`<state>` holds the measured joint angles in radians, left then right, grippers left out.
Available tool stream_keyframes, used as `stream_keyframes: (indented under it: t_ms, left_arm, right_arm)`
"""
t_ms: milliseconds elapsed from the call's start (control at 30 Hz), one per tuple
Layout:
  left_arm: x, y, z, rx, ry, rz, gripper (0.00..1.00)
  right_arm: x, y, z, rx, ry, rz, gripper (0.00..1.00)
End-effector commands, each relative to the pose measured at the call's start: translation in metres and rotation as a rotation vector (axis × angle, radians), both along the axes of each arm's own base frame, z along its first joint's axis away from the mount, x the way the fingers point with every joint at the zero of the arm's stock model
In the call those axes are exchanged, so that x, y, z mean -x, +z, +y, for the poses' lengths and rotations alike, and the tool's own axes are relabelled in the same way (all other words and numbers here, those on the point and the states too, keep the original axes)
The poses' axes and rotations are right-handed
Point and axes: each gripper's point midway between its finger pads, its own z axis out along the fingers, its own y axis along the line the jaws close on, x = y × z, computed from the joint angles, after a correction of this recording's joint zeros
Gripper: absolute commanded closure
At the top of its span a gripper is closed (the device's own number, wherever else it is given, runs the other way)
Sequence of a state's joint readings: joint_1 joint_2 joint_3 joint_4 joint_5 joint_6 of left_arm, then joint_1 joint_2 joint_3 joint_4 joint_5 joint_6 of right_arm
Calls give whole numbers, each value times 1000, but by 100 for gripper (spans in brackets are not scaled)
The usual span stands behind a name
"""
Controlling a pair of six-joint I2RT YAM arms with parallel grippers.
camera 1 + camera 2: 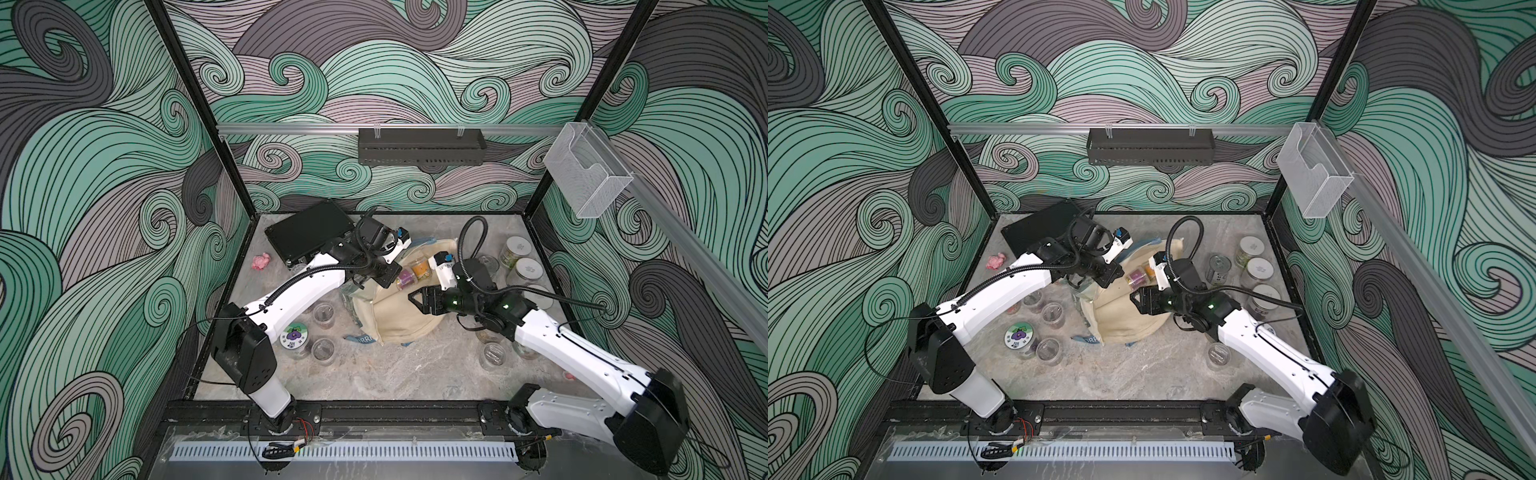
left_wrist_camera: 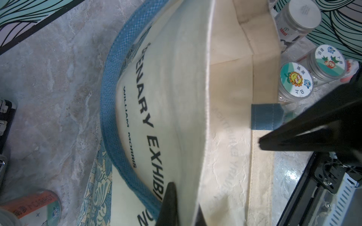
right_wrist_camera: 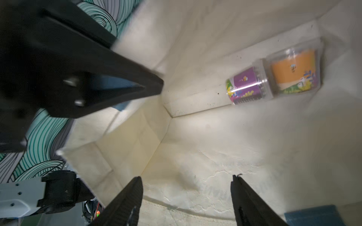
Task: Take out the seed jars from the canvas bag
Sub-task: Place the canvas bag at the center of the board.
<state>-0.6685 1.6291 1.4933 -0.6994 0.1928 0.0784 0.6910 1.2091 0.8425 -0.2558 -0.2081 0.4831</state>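
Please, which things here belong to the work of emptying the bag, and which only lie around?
Job: canvas bag; purple jar and orange jar inside it; white-lidded jar outside; left pincer on its rim; right pincer open.
Lying about: black case; pink lump.

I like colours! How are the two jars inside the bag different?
The purple jar has a purple label; the orange jar has an orange one. The orange jar looks wider than the purple jar. Both are clear, picture-labelled and touching, inside the canvas bag.
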Motion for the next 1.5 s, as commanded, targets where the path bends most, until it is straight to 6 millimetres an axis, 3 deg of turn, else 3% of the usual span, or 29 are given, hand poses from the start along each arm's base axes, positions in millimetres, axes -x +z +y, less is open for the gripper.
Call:
stream_keyframes:
  t_ms: [0,67,133,233,400,500,633,900,1467]
  left_arm:
    - [4,1,-12,5,-45,8,100]
    - [6,2,-14,6,-48,20,100]
    - [6,2,-14,6,-48,22,100]
    - [8,5,-15,19,-51,24,100]
    - [11,9,-18,41,-58,26,100]
    - [13,9,-20,52,-62,31,100]
    - [12,7,-21,56,-63,38,100]
    - [14,8,-24,76,-60,53,100]
    - [18,15,-26,101,-75,57,100]
  right_arm:
    - [-11,-30,6,-14,-57,15,30]
    - [-11,-55,5,5,-84,71,33]
    - [-10,-67,4,2,-116,112,34]
    - [-16,-64,5,-31,-168,129,34]
    - [-40,-43,12,-103,-291,140,31]
    - [-55,-40,19,-160,-376,180,32]
    - [-71,-47,26,-208,-472,233,34]
    - [-90,-81,27,-272,-646,327,34]
    - [-135,-124,33,-433,-816,422,30]
